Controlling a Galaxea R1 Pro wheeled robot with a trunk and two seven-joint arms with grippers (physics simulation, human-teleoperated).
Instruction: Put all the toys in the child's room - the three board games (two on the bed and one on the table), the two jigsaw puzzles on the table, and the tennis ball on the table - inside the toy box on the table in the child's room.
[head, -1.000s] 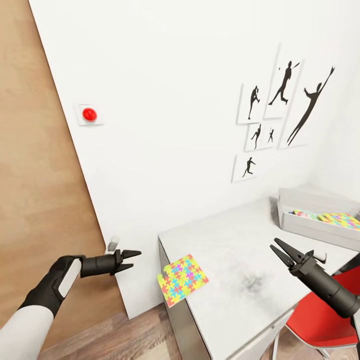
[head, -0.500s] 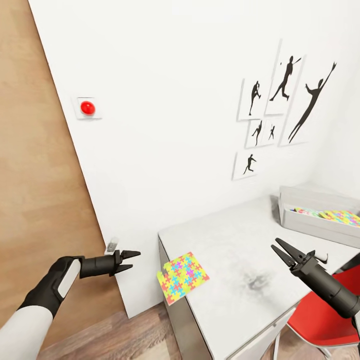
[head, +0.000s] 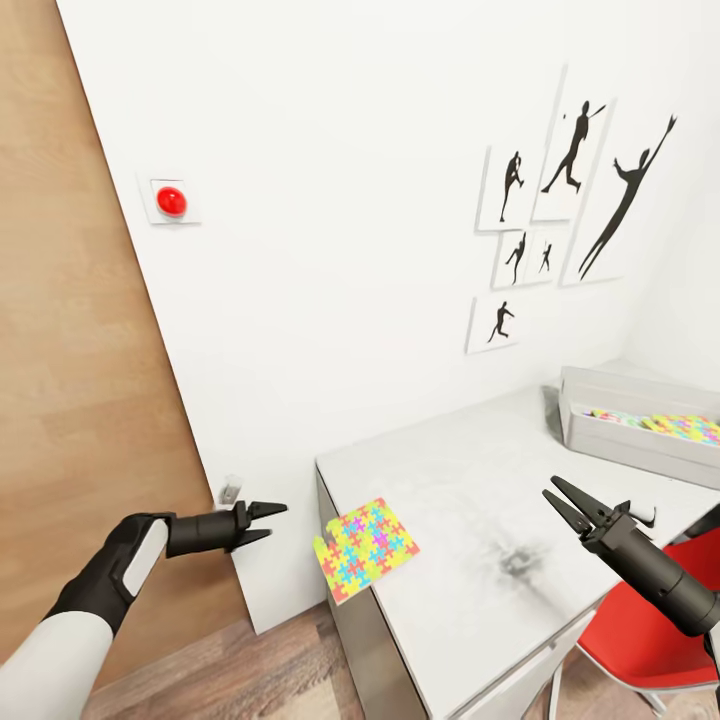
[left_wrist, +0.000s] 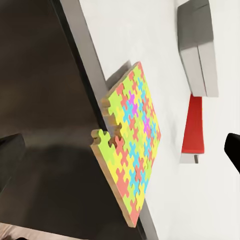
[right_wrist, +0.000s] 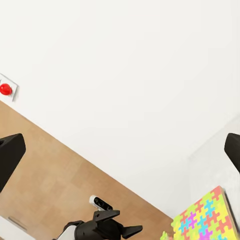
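- A jigsaw puzzle (head: 365, 548) lies at the near corner of the table (head: 470, 500), one edge jutting past the table's rim over the floor — a placing that leaves a free edge a pincer could likely close on.
- The left gripper (head: 268, 522) hangs just off that corner, beside the table and level with its top, fingers apart and holding nothing; it points at the puzzle's overhanging edge, apparently lined up for a side approach.
- The right gripper (head: 562, 503) hovers above the table's front part, jaws spread and empty, well apart from the puzzle.
- The toy box (head: 640, 425) sits at the far end of the table against the wall, already holding a second patterned puzzle (head: 690, 428) and other colourful items too small to name.
- Around the table: a red chair (head: 650, 640) tucked at its front, black sports silhouettes (head: 575, 200) on the wall above, a red button (head: 171, 201) on the wall beyond the corner.
- The table's bare grey middle lies between puzzle and box; nothing visibly blocks the carry.
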